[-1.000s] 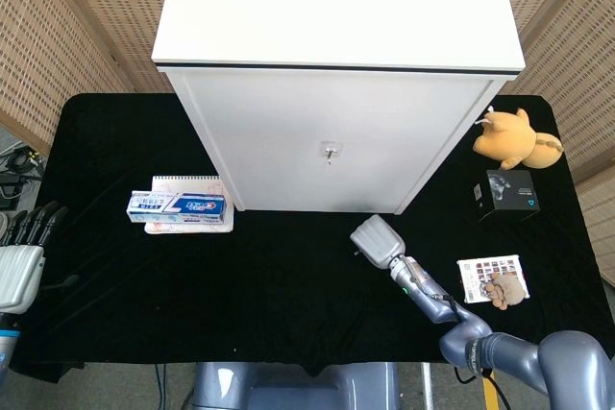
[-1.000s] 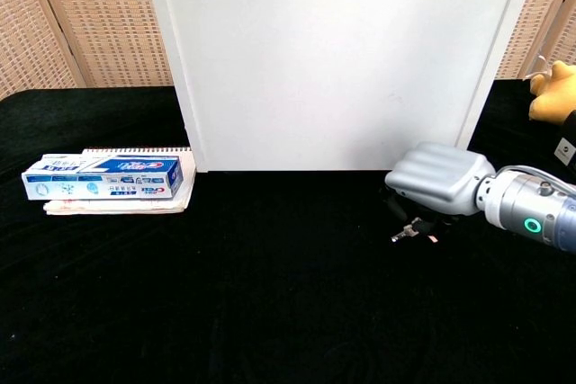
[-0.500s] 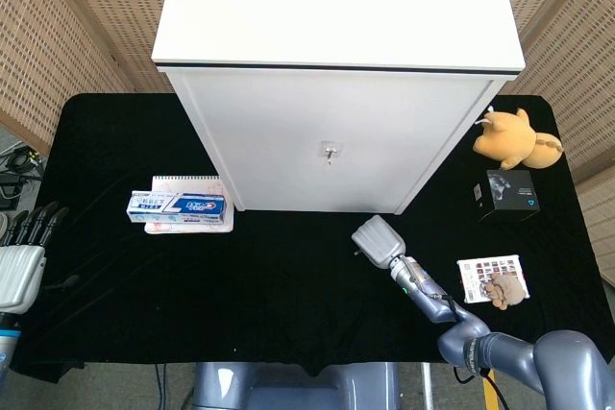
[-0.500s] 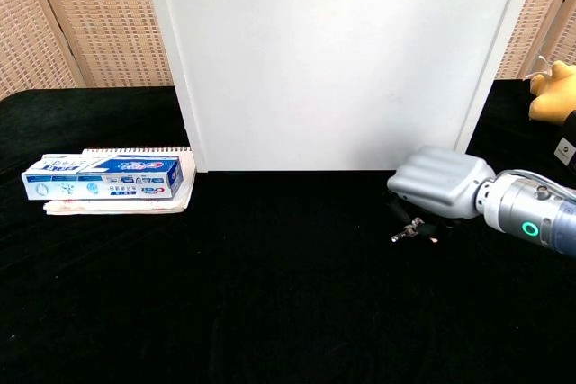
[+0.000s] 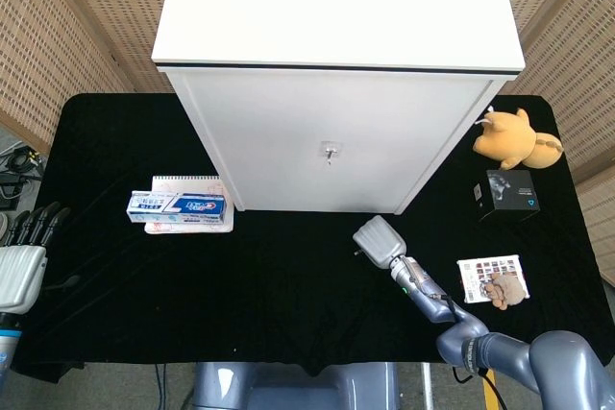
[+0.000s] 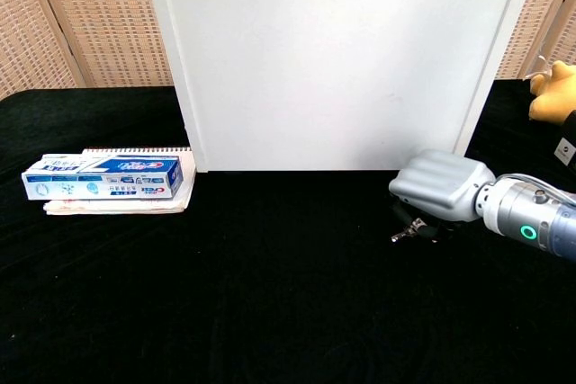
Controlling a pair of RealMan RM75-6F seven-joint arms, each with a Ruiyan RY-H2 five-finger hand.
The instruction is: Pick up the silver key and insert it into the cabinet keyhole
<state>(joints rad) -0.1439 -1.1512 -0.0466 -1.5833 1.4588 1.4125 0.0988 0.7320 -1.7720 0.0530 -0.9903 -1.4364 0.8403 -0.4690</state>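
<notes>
The silver key lies on the black table in front of the white cabinet, its tip sticking out to the left from under my right hand. That hand hovers palm down right over the key, fingers curled downward and hidden beneath it; whether they pinch the key does not show. The keyhole sits in the middle of the cabinet door, well above the hand. My left hand rests at the table's left edge, fingers straight, holding nothing.
A toothpaste box lies on a notebook at the left. At the right are a yellow plush toy, a small black box, and a printed card with a small brown object on it.
My right hand has sunk slightly lower over the key and now covers the key's rear end and its small tag. The left hand barely shifted.
</notes>
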